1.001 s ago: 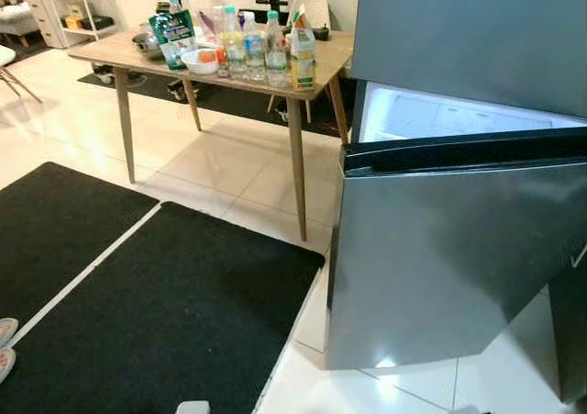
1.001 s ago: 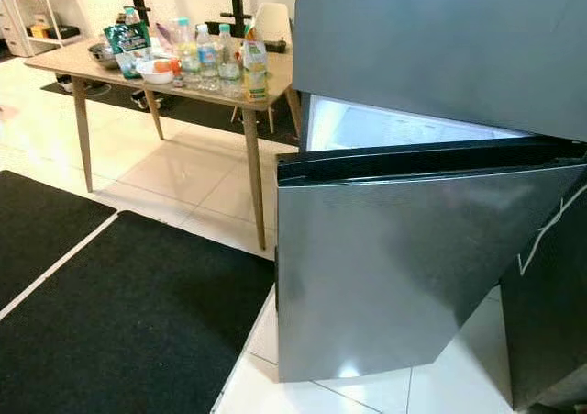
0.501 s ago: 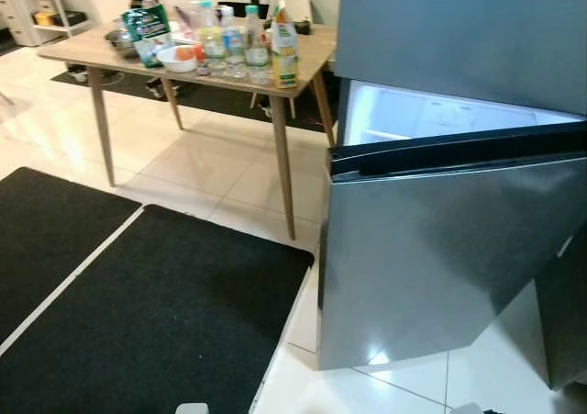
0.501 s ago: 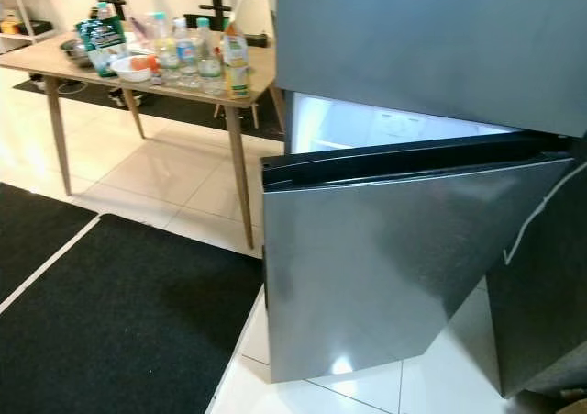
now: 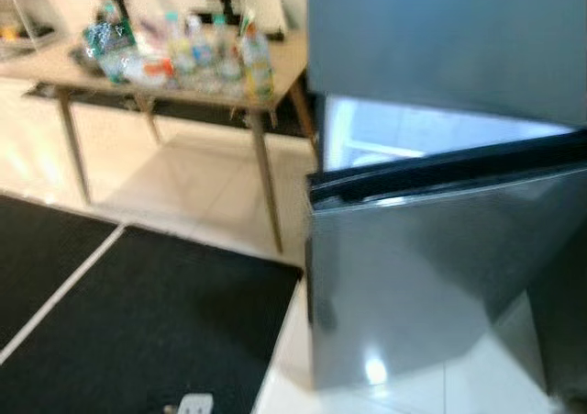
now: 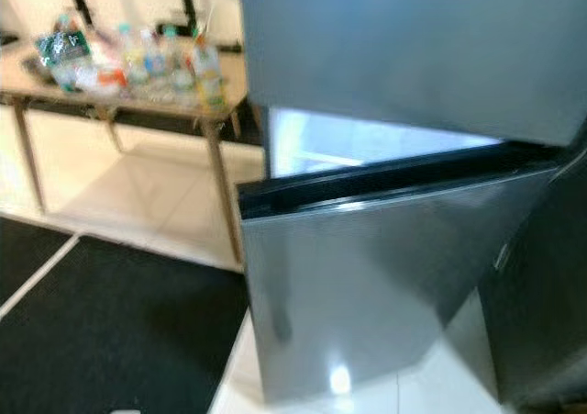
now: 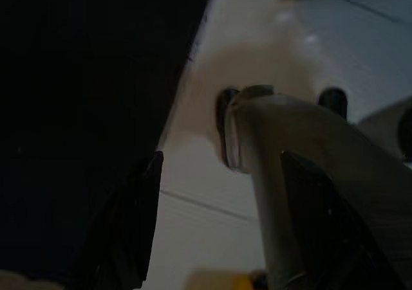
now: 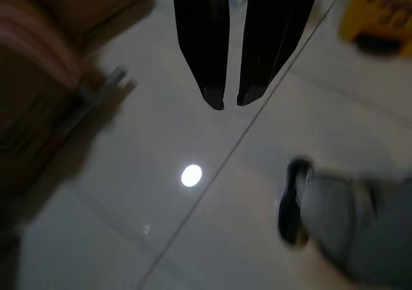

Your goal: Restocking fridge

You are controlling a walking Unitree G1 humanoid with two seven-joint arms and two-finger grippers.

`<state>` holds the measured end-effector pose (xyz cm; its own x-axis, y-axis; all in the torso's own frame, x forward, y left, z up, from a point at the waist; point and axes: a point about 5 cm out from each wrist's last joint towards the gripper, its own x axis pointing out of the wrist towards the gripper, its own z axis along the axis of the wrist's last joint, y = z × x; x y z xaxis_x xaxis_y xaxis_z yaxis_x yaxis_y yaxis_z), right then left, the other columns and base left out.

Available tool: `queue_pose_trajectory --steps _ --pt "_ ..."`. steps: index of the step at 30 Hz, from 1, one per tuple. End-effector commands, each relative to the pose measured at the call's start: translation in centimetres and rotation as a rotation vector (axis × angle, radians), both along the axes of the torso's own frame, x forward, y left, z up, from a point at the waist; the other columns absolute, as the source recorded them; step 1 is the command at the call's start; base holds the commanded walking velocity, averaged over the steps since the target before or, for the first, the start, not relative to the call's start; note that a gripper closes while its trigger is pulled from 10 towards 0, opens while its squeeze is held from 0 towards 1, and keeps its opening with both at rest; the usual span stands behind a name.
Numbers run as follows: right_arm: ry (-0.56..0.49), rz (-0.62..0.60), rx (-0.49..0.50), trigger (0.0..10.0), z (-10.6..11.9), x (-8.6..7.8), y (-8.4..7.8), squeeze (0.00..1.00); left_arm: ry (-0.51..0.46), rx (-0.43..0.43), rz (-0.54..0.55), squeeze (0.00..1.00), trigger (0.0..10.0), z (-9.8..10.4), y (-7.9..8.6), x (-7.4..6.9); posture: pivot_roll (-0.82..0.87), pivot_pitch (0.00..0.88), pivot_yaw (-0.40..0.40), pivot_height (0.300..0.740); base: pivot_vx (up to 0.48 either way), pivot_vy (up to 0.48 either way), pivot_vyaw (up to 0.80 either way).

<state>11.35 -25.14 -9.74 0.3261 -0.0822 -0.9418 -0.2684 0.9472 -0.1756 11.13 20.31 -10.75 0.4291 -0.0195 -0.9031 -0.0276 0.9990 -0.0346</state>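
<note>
While both head views are blurred, a tall grey steel fridge (image 5: 440, 38) fills the right side of the scene, its lower door (image 5: 431, 285) swung partly open toward the camera so that a lit white interior (image 5: 404, 134) shows in the gap behind the door's dark top edge. To the fridge's left stands a light wooden bench (image 5: 280, 65) on slim angled legs, close beside the open door. Crowded on its top are several clear plastic bottles (image 5: 197, 51), a green packet (image 5: 101, 39), a yellow-labelled carton (image 5: 258, 61) near the corner closest to the fridge, and a pale bowl with something orange (image 5: 151, 67); finer detail is lost to blur. Black floor mats (image 5: 156, 331) cover the pale glossy floor tiles (image 5: 183, 175) in front of the bench.

The right tool (image 8: 230, 102) hangs above bare tiles, its two black fingers (image 8: 203, 39) nearly together and clasping nothing, a ceiling light reflected below them. The left tool (image 7: 219, 226) shows in a dark wrist view, fingers spread wide with nothing gripped, over the edge of a black mat and a silver part of the robot's own body (image 7: 290, 148).
</note>
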Motion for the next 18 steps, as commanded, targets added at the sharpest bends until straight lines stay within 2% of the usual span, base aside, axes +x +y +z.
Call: queue_pose_trajectory --steps 1,12,14,15,16,18 --pt "-0.003 0.002 0.020 10.0 -0.2 -0.1 0.8 0.00 0.047 0.001 -0.007 0.00 10.0 -0.3 0.2 -1.2 -0.08 0.021 0.010 0.740 0.322 0.000 0.00" --pt "-0.038 -0.026 0.014 10.0 0.0 0.5 0.6 0.00 0.044 0.006 -0.008 0.00 10.0 -0.3 0.4 -1.1 -0.07 0.024 0.013 0.740 0.321 0.000 0.00" --pt "-0.059 -0.060 0.019 10.0 0.1 0.8 0.5 0.00 0.044 0.007 -0.007 0.00 10.0 -0.3 0.4 -1.1 -0.07 0.024 0.013 0.740 0.319 0.000 0.00" --pt "-0.101 -0.129 0.037 10.0 0.3 1.4 0.4 0.00 0.042 0.019 0.000 0.00 10.0 -0.3 0.5 -1.1 -0.08 0.025 0.014 0.740 0.000 0.000 0.00" --pt "-0.101 -0.129 0.037 10.0 0.3 1.4 0.4 0.00 0.042 0.019 0.000 0.00 10.0 -0.3 0.5 -1.1 -0.08 0.025 0.014 0.740 0.000 0.000 0.00" --pt "-0.180 -0.261 0.064 10.0 0.9 2.5 -0.1 0.00 0.034 0.023 0.020 0.00 10.0 -0.2 0.5 -1.1 -0.08 0.025 0.014 0.740 0.000 0.000 0.00"
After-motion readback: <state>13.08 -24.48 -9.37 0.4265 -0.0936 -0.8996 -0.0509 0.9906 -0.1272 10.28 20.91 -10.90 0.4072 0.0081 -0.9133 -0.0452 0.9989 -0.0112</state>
